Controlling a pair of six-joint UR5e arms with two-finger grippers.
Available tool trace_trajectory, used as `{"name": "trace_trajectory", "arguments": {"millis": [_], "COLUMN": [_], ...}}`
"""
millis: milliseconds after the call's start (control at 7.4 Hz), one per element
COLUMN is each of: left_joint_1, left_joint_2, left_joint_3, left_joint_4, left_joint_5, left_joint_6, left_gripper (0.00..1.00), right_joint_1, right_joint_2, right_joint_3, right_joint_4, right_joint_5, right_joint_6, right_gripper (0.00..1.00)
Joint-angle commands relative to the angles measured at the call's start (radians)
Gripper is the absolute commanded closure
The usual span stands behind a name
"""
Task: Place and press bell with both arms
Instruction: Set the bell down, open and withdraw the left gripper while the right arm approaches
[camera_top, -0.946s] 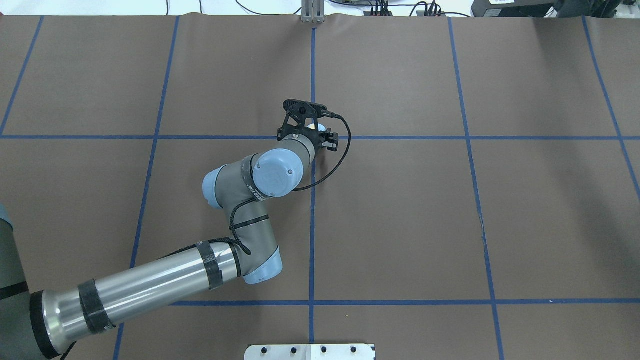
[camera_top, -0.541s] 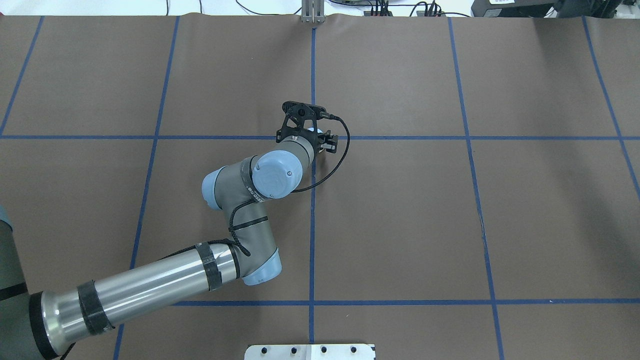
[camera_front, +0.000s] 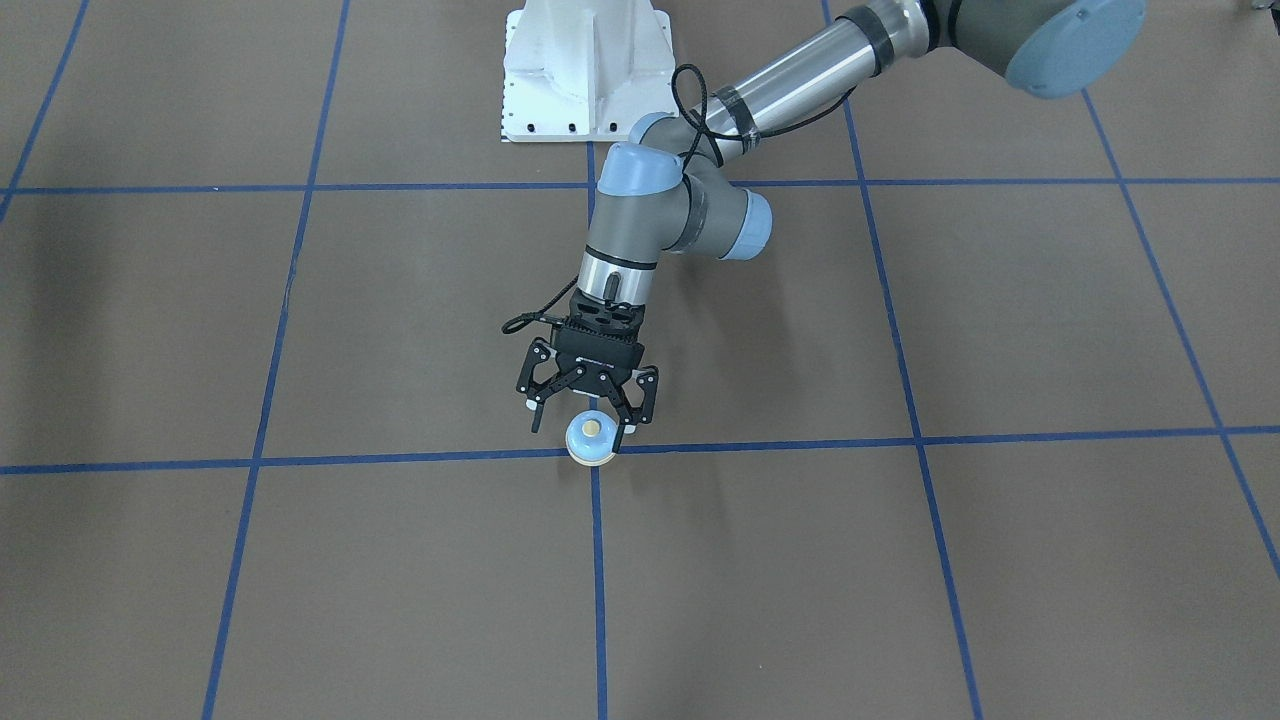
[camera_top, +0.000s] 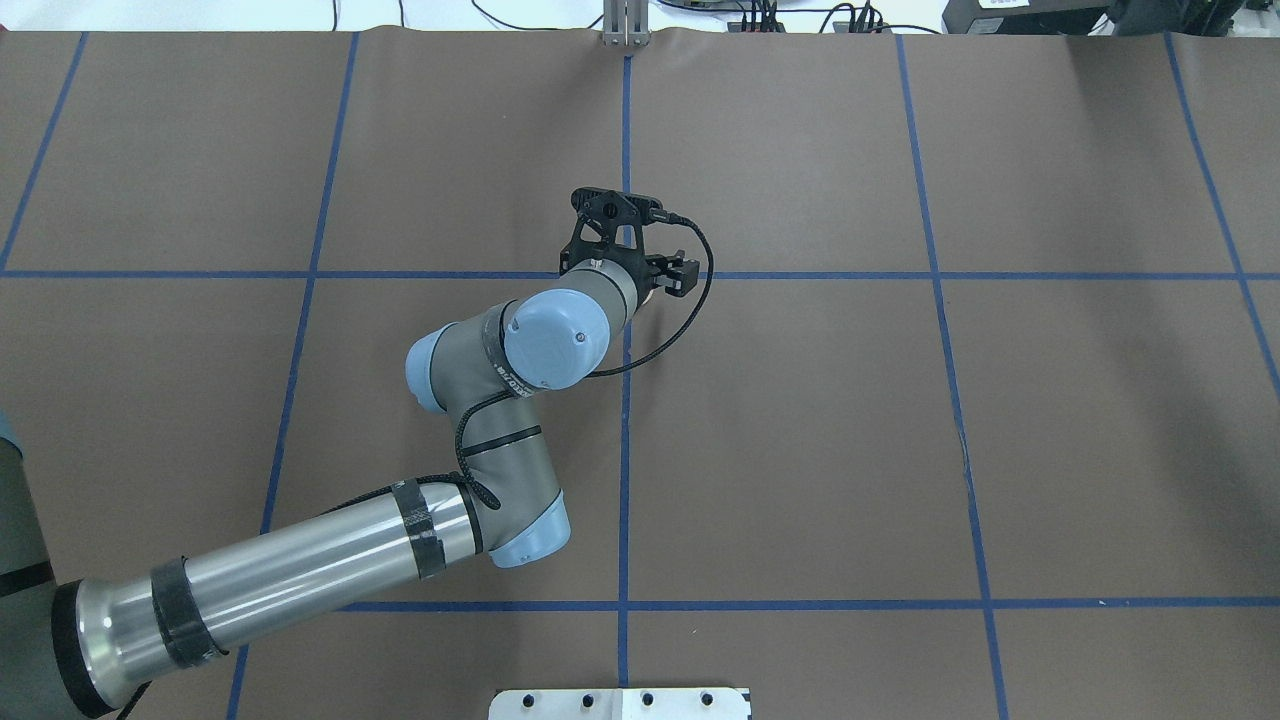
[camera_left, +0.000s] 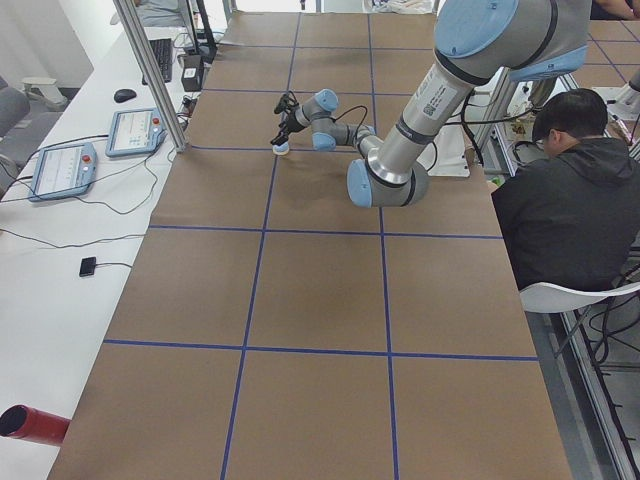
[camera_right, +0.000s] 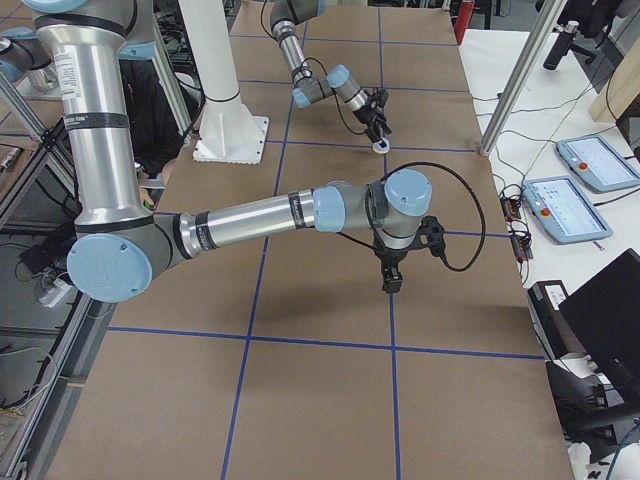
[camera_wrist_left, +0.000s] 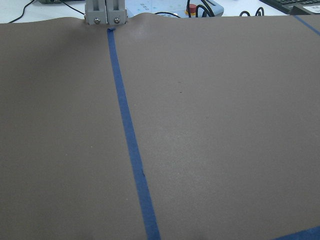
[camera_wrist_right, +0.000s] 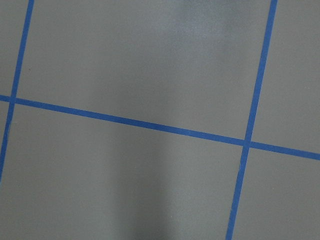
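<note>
The light-blue bell (camera_front: 591, 438) with its cream button stands on the brown mat where two blue tape lines cross. My left gripper (camera_front: 580, 425) is open and hangs over it, fingers spread to either side; the right-hand fingertip in that view is close to the bell's side. From overhead the wrist hides the bell, and one of the fingers (camera_top: 682, 276) sticks out. The bell also shows in the exterior left view (camera_left: 282, 149) and the exterior right view (camera_right: 380, 146). My right gripper (camera_right: 389, 285) points down above the mat, far from the bell; I cannot tell whether it is open.
The white pedestal (camera_front: 585, 70) stands at the robot's side of the table. A seated person (camera_left: 560, 200) is beside the table. Teach pendants (camera_left: 65, 165) lie on the white bench, and a red cylinder (camera_left: 30, 425) lies at its near end.
My left wrist has turned and shifted slightly to the right in the overhead view. The sliver of bell that showed beside the wrist is now hidden.
</note>
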Motion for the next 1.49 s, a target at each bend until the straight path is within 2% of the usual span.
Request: {"name": "trace_trajectory", "arguments": {"millis": [0,135,270,405,541,676,811,946,1081,1216,1351], "left_joint_1": [-0.104,-0.173,-0.225,-0.264,-0.308,-0.374,-0.45,-0.527,-0.573,-0.597,-0.644], "left_joint_2": [0.002,0.008,0.04,0.107,0.161,0.228,0.303,0.361,0.418,0.48,0.514], "left_joint_3": [-0.026,-0.033,-0.04,-0.046,-0.06,-0.095,-0.135,-0.143,-0.158,-0.201,-0.213], "left_joint_4": [0.062,0.116,0.123,0.132,0.137,0.143,0.143,0.143,0.141,0.144,0.152], "left_joint_5": [-0.167,-0.281,-0.355,-0.366,-0.4,-0.488,-0.603,-0.697,-0.73,-0.745,-0.826], "left_joint_6": [0.005,0.011,0.067,0.095,0.145,0.232,0.302,0.371,0.435,0.484,0.492], "left_gripper": [0.0,0.0,0.0,0.0,0.0,0.0,0.0,0.0,0.0,0.0,0.0], "right_joint_1": [-0.025,-0.071,-0.132,-0.216,-0.306,-0.395,-0.465,-0.518,-0.566,-0.611,-0.646], "right_joint_2": [0.049,0.102,0.161,0.225,0.305,0.377,0.441,0.513,0.563,0.596,0.627], "right_joint_3": [-0.004,0.0,-0.001,-0.006,-0.015,-0.018,-0.038,-0.068,-0.073,-0.09,-0.134], "right_joint_4": [-0.002,0.0,0.001,0.003,0.004,0.007,0.009,0.011,0.011,0.042,0.078], "right_joint_5": [-0.003,-0.004,-0.009,-0.038,-0.114,-0.165,-0.185,-0.195,-0.21,-0.254,-0.265], "right_joint_6": [0.026,0.161,0.267,0.366,0.487,0.643,0.779,0.901,0.934,0.945,0.962], "right_gripper": [0.0,0.0,0.0,0.0,0.0,0.0,0.06,0.42,0.82,1.0,1.0]}}
